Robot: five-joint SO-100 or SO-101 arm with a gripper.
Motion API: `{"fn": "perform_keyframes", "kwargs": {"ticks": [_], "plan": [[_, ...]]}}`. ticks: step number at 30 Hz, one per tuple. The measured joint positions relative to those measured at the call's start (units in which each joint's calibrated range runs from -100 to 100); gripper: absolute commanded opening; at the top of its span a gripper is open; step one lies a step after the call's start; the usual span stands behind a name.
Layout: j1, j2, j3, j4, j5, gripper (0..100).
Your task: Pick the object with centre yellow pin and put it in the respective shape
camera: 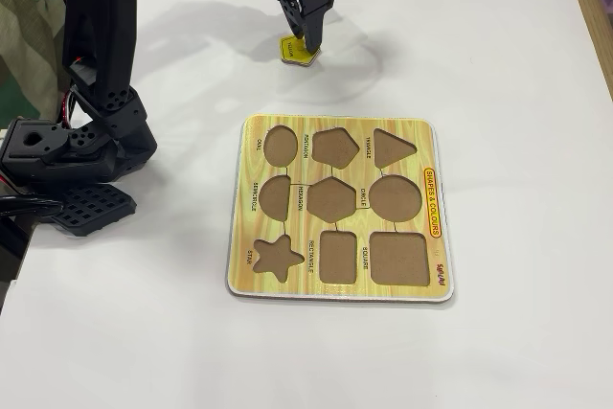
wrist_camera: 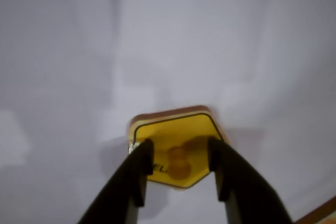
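Near the white bench's (camera: 517, 74) far edge, the black hand (wrist_camera: 178, 156), fingers apart, straddles the flat yellow pentagon piece (wrist_camera: 176, 132), poised to grasp; next, closing on its centre pin (wrist_camera: 178, 163), then carrying to the wooden shape board (camera: 244, 237).

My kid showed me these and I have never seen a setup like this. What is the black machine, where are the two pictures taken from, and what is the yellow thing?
The black machine is a small robot arm on a white table. One picture comes from a fixed camera looking down at the table. The other comes from a camera on the arm's wrist, looking past the gripper.

On the table lies a wooden shape puzzle board with empty cutouts. The yellow thing is a puzzle piece with a small yellow pin, lying apart from the board. The gripper's two dark fingers straddle the pin, not yet visibly closed on it.
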Motion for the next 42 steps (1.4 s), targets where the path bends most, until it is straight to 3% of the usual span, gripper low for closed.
{"fn": "perform_keyframes", "kwargs": {"ticks": [14,20,42], "plan": [[0.00,-0.17,1.44,0.00,0.00,12],[0.09,-0.17,1.44,0.00,0.00,2],[1.22,-0.34,1.89,0.00,0.00,2]]}}
